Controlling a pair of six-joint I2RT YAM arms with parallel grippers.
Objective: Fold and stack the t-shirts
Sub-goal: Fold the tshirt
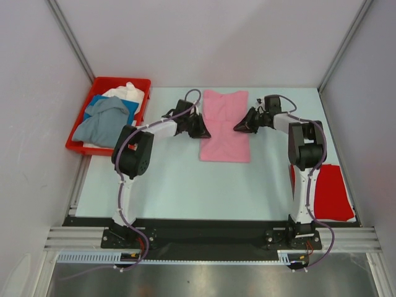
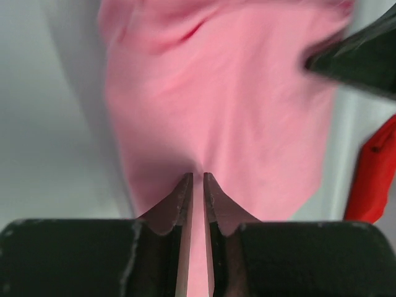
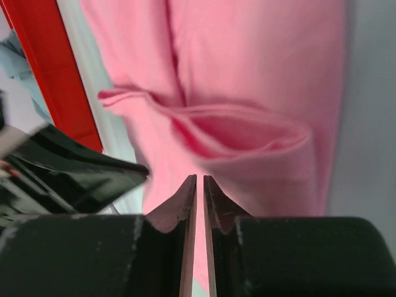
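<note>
While the pink shirt (image 1: 224, 130) lies narrow at mid-table, I judge I'm mid-fold. The left gripper (image 2: 198, 177) and right gripper (image 3: 200, 178) are both empty over it, jaws nearly together. Next I'd grip and lift both sides evenly and fold it in half.

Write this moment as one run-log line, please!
left gripper: shut, empty, over pink t-shirt; right gripper: shut, empty, over the same t-shirt; red t-shirt: lying flat, untouched

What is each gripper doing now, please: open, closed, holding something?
Left gripper: closed, empty over the pink t-shirt.
Right gripper: closed, empty over the same pink t-shirt.
</note>
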